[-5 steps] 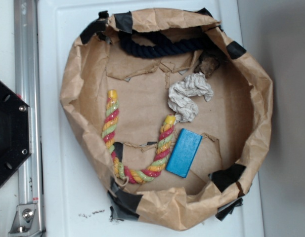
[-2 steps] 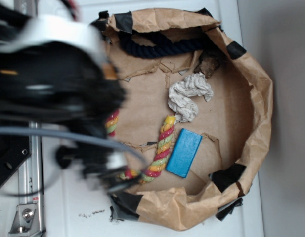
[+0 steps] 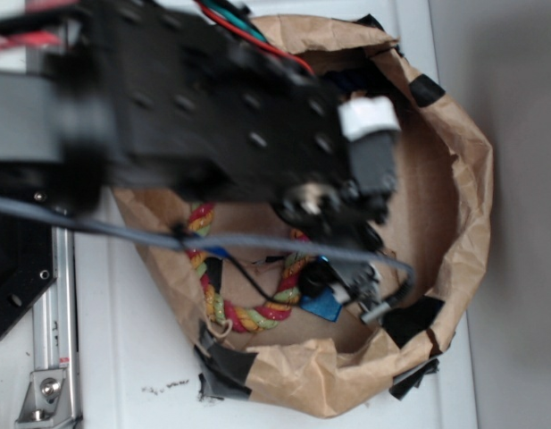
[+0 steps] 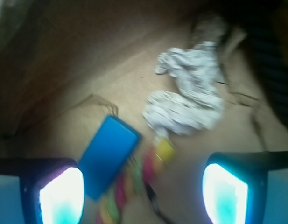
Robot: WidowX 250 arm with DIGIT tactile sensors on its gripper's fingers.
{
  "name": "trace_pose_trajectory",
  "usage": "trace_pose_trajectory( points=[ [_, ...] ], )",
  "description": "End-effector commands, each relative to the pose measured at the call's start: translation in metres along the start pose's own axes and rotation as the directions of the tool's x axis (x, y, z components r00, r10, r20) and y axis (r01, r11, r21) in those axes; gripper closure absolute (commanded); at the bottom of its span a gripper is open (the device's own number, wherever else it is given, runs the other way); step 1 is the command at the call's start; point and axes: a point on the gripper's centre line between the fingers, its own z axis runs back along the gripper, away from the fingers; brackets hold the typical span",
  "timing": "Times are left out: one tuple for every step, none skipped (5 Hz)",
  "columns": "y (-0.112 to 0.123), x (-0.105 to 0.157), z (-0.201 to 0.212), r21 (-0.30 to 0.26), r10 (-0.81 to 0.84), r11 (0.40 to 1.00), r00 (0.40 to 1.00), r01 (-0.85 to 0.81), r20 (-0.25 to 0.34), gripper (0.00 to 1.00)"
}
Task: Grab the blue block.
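Fingers (image 4: 62,193) of the gripper (image 4: 144,189) stand spread wide in the wrist view, one glowing pad at each lower corner, with nothing between them, so the jaws are released and empty. The blue block (image 4: 108,161) lies flat on the brown paper just inside the left-hand pad, tilted on a diagonal, well off the midline between the pads. One long edge touches or nearly touches the striped rope (image 4: 151,170), whose yellow end pokes up right beside it.

From where I'm standing, the arm looks to be in the approach, hanging over the paper bag (image 3: 463,179) and hiding most of what is in it; only a sliver of the block (image 3: 327,307) peeks out below the wrist. To do this well, I'd say the gripper wants to slide sideways until the block sits centred, then twist so the pads face the block's long sides and close across its narrow width. It should come down clear of the rope, or a finger may land on it or pinch it along with the block.

Counting: one blue block, one striped rope (image 3: 248,315), one crumpled paper wad (image 4: 190,100), one bag. The picture is blurred, so smaller scraps can't be told.
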Motion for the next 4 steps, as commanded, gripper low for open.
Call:
trace_pose_trajectory(
  points=[
    [-0.040, 0.012, -0.032, -0.053, 0.042, 0.998, 0.999, -0.042, -0.005, 0.00],
    [-0.044, -0.008, -0.061, 0.002, 0.059, 0.998, 0.995, -0.059, -0.081, 0.00],
    [-0.040, -0.027, -0.087, 0.040, 0.050, 0.998, 0.986, -0.044, -0.157, 0.00],
    [-0.034, -0.057, -0.094, 0.078, 0.012, 0.997, 0.974, 0.006, -0.228, 0.00]
  ],
)
